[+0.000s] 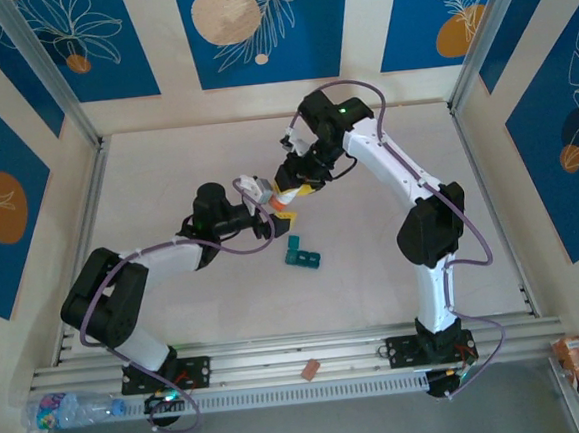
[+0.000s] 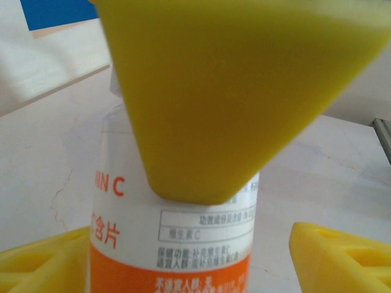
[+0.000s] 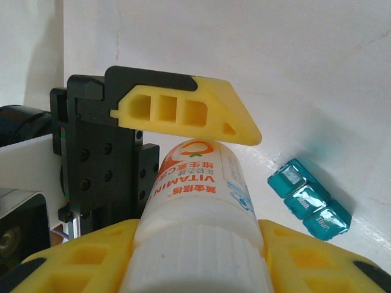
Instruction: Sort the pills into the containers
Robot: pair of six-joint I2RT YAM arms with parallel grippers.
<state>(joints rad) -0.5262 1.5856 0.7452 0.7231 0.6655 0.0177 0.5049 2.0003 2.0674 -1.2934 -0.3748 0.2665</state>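
Teal pill organiser (image 1: 301,255) lies flat on the pale table (image 1: 388,118), near the middle and a little toward the arm bases from where the two grippers meet; it touches neither of them. From the right wrist it shows as a short strip of three square compartments (image 3: 308,198) with printed lids, resting just beside the bottle and off to one side of it. Between the arms a white vitamin bottle (image 3: 195,201) with an orange band is carried above the table. The right gripper (image 3: 195,262) clamps its yellow fingers (image 3: 85,262) around the white ribbed end. The left gripper (image 2: 189,256) straddles the orange end with its jaws apart: one finger (image 2: 43,262) sits against the label, while the other (image 2: 342,256) stands clear of the bottle with table showing in the gap. A right finger crosses in front of the left wrist camera and hides much of the bottle there. At the near rail (image 1: 281,358) lie a plastic water bottle (image 1: 69,407), a small brown scrap (image 1: 309,369) and a snack packet (image 1: 577,359), all well apart from the organiser.
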